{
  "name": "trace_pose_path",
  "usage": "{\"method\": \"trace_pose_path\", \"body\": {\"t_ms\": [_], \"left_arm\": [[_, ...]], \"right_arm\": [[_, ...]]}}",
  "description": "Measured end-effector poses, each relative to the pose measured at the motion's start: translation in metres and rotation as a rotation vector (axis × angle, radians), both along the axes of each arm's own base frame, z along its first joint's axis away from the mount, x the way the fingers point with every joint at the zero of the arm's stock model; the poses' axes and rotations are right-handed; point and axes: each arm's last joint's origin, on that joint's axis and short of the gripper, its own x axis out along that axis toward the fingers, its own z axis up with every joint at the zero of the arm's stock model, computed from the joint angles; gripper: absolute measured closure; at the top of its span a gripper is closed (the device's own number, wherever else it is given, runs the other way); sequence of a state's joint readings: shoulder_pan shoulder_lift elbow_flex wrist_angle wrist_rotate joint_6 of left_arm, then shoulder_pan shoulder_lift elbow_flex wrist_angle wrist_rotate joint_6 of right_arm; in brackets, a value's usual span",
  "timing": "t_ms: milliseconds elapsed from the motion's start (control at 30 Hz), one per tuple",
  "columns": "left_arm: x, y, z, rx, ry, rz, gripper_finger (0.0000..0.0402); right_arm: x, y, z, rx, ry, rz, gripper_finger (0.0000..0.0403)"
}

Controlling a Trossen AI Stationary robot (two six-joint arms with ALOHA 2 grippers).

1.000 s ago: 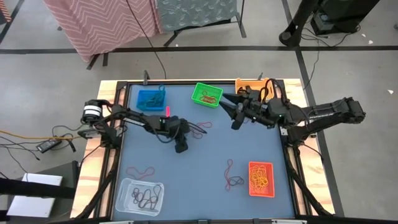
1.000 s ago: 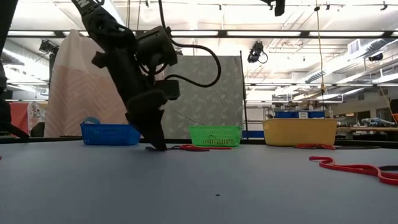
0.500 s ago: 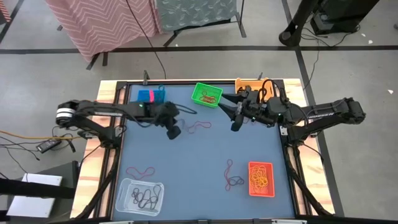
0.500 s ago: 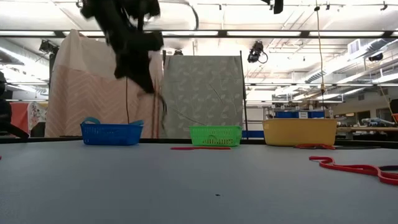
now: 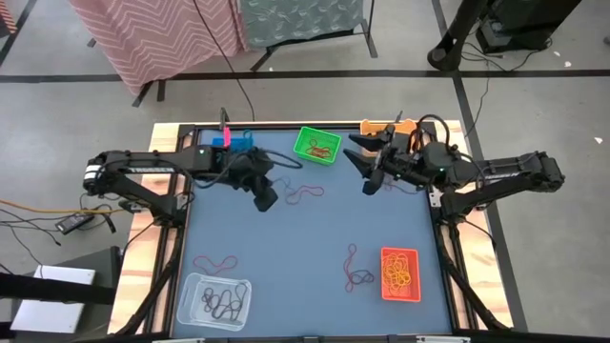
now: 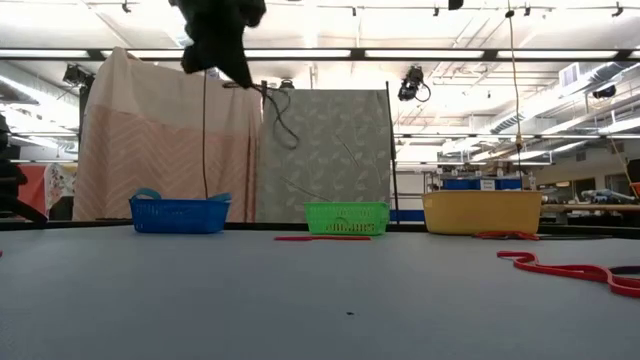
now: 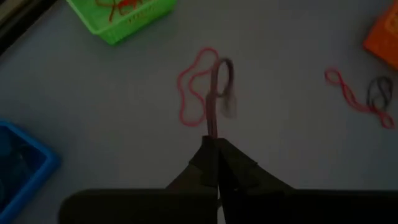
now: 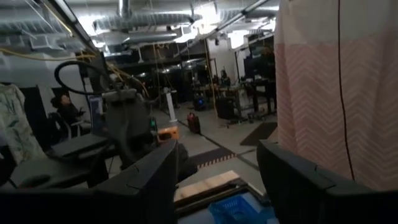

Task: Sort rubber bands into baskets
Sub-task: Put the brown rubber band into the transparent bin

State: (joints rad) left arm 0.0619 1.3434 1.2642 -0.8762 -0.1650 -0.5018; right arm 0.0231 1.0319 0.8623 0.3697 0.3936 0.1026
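A dark rubber band [image 7: 219, 93] is dangling lengthwise from my left pincer [image 7: 217, 152], clamped shut on it, blue basket [image 5: 232, 145] lying nearest.

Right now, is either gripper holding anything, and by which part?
The left gripper pinches one end of a dark rubber band, which dangles above the table. The right gripper is open, holding nothing.

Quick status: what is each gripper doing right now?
Left gripper: shut on a dark rubber band, lifted above the table.
Right gripper: open, holding nothing, waiting near the green basket.
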Motion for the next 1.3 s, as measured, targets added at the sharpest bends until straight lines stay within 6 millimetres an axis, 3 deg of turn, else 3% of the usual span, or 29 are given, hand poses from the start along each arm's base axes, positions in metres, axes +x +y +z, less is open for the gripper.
{"method": "trace_pose_path", "body": {"t_ms": [267,533,700,833,1133,1300], "left_arm": [[-0.013,-0.009,0.040,-0.003,0.032,-0.032,0.0401],[-0.007,-0.024,0.045,0.005,-0.018,-0.098,0.0401],[0.001,-0.053,0.039,0.006,-0.072,-0.221,0.0401],[-0.002,-0.085,0.023,-0.160,-0.011,-0.292,0.0401],[-0.041,-0.177,0.020,-0.537,0.121,-0.375,0.0401],[-0.067,-0.212,0.017,-0.611,0.209,-0.340,0.0401]], "right_arm": [[-0.003,-0.001,0.003,-0.015,-0.015,0.019,0.0172],[-0.002,0.000,0.003,-0.031,-0.009,0.061,0.0172],[-0.002,0.000,0.003,-0.032,-0.007,0.064,0.0172],[-0.002,0.001,0.003,-0.032,-0.007,0.071,0.0172],[-0.002,0.001,0.002,-0.032,0.001,0.074,0.0172],[-0.002,0.001,0.001,-0.032,0.006,0.074,0.0172]]}}
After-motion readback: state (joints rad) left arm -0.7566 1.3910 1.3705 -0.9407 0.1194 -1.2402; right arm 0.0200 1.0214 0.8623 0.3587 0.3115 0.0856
